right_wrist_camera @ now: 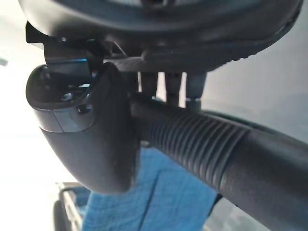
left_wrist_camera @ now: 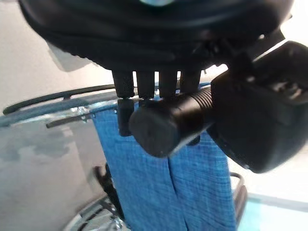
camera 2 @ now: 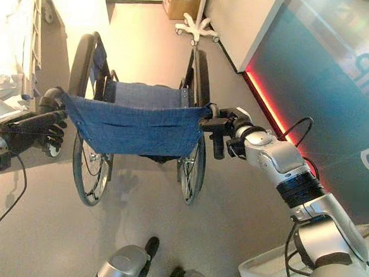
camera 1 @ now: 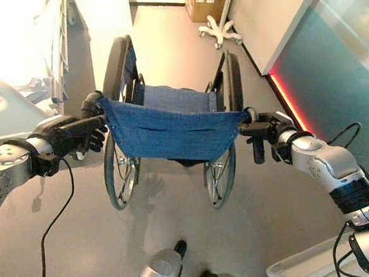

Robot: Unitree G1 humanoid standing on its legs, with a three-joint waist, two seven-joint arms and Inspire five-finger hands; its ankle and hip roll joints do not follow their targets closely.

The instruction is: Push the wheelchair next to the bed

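Observation:
The wheelchair [camera 1: 166, 128] stands in front of me, its blue cloth back facing me and its big wheels on the grey floor. My left hand [camera 1: 77, 134] has its fingers and thumb curled round the black left push handle [left_wrist_camera: 163, 125]. My right hand [camera 1: 270, 130] is closed on the ribbed right push handle [right_wrist_camera: 202, 144], which passes between thumb and fingers. The bed [camera 1: 19, 51], with white bedding and a pale side rail, runs along the left, close beside the chair's left wheel [camera 1: 117, 64].
A white wheeled stand base [camera 1: 220, 32] and a cardboard box [camera 1: 203, 3] sit ahead at the far end. A wall with a red light strip [camera 1: 288, 98] runs along the right. A white tray-like object [camera 1: 308, 271] lies at lower right.

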